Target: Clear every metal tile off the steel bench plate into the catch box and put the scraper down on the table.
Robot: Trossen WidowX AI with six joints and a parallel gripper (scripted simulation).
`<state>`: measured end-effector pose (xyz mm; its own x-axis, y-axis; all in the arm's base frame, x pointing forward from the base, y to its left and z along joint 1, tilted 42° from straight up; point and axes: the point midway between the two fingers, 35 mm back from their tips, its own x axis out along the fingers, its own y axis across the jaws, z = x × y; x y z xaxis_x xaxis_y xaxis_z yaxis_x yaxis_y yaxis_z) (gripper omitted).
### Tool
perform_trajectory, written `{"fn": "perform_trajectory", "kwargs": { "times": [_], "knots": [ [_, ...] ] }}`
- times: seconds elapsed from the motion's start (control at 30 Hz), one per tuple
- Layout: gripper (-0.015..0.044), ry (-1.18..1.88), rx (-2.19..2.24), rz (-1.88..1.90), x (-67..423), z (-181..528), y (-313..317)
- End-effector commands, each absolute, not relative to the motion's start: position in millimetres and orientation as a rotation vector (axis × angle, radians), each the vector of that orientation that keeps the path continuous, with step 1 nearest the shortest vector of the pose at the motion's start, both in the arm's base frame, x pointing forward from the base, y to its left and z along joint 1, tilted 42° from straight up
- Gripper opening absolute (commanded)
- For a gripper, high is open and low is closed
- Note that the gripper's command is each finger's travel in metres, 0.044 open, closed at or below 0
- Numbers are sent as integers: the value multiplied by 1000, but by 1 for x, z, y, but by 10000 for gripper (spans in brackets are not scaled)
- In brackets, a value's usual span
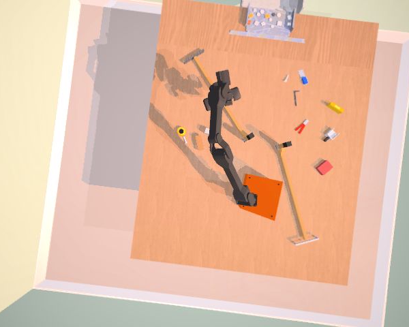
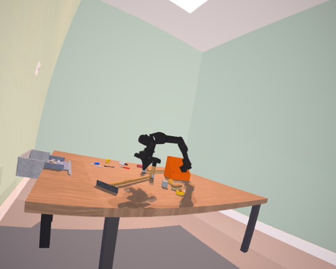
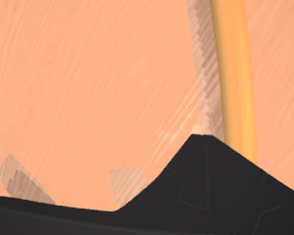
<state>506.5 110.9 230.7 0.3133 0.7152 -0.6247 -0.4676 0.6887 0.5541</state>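
Long scraper [image 1: 236,121] [image 2: 130,181] [image 3: 237,73] (dark-bladed one, my read) lies left of centre, blade far-left, upright grip at its near end. Claw [image 1: 228,102] [image 2: 144,170] [image 3: 200,145] narrow, nothing held, down beside the handle. Tiles [image 1: 267,16] [image 2: 55,161] still to clear, scattered over bench plate [image 1: 272,31] [image 2: 65,166], far side. Catch box [image 1: 259,3] [image 2: 30,167] just beyond; contents not readable. Left to do: grasp, sweep, lay down, release. Pale-headed tool [image 1: 291,182] sits right, unheld.

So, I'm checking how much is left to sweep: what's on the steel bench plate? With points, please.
Small pieces lie scattered on the steel bench plate [image 1: 273,33] [image 2: 65,167]: mostly white, a few orange or yellow, one dark. The patches of plate directly beneath them are covered.
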Motion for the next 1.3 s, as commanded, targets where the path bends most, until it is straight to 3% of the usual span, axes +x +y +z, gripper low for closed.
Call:
{"fn": "perform_trajectory", "kwargs": {
  "times": [0.0,1.27],
  "knots": [
    [0,987,343,759,493,255,107],
    [0,993,321,767,501,214,154]
  ]
}}
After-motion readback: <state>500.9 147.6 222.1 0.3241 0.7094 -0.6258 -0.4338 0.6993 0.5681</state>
